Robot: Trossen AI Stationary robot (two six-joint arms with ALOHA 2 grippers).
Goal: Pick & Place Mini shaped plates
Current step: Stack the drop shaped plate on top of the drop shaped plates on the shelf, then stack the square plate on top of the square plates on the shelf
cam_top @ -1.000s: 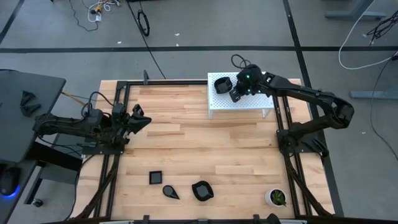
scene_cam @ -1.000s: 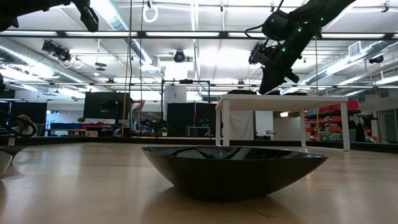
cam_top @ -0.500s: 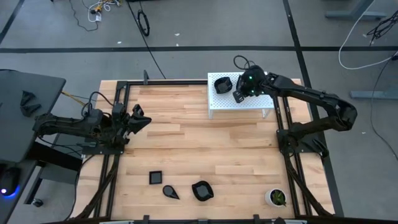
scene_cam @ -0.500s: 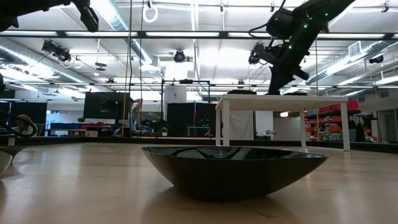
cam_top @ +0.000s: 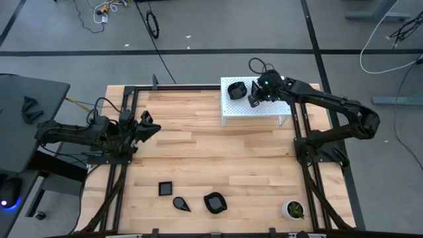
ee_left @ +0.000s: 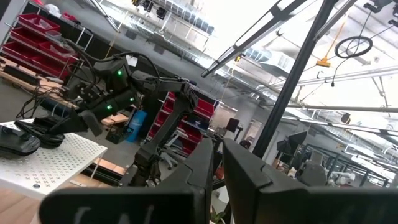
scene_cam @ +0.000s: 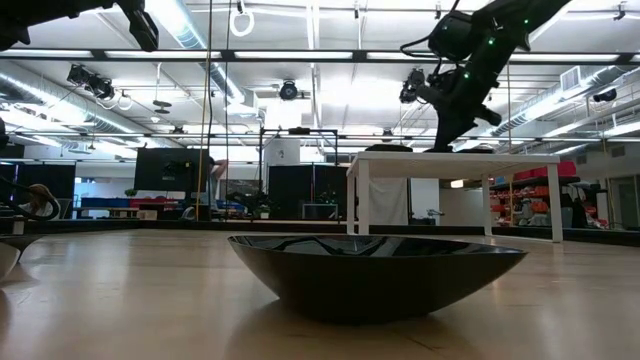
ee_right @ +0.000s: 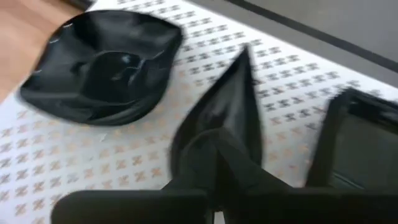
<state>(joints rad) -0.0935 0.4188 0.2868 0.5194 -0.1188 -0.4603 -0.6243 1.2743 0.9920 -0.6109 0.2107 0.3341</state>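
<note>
Right tool [ee_right: 261, 155] clenched on teardrop plate [ee_right: 227, 118], over white shelf [cam_top: 264, 109] at desk's far edge. Plate light, shiny, slippery, stiff; pinch thin rim.

Left tool [cam_top: 147, 123] waits at desk's left edge, fingers closed, empty.

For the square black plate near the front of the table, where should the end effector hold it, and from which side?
Grip the square plate by one raised rim, coming straight down from above. It lies flat on the table, with clear wood on every side, so one finger can probably slip inside the rim, one outside.

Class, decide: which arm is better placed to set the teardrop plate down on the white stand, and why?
The right arm. Its tool already holds a glossy black teardrop plate over the white perforated stand, beside the plate already there. The left tool waits far off.
</note>
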